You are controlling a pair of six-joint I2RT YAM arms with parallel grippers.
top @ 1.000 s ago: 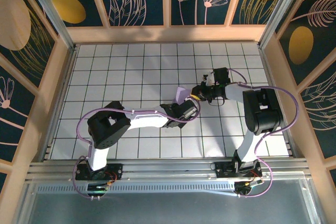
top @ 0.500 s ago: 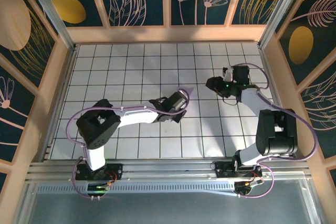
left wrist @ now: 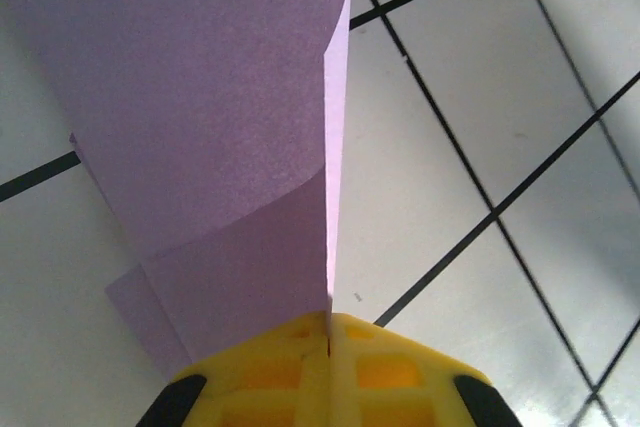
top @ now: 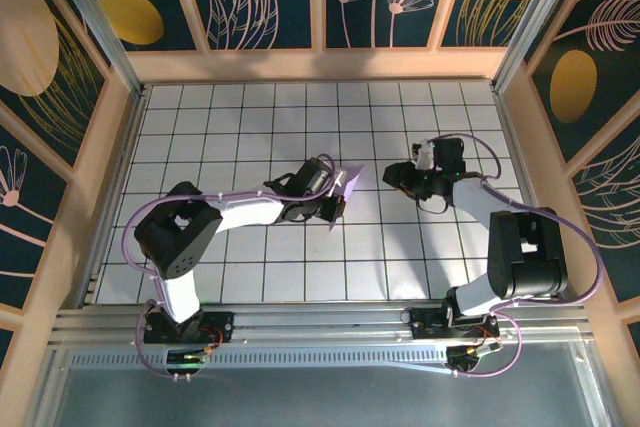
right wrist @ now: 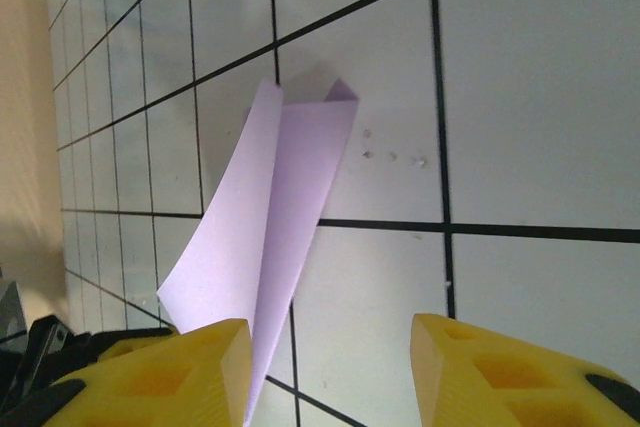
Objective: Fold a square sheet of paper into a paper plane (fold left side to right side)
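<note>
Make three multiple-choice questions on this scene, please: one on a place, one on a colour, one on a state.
1. Where is the paper sheet?
A. in the left gripper
B. flat on the tiles
C. against the far wall
2. What colour is the sheet?
A. white
B. lavender
C. yellow
3. The right gripper is:
A. open
B. shut on the sheet
C. shut, empty

Answers: 1 A, the left fingers pinch the sheet's edge; 2 B, lavender in both wrist views; 3 A, its fingers stand apart with nothing between.

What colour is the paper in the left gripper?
The paper is plain lavender, no print; best seen in the left wrist view.
</note>
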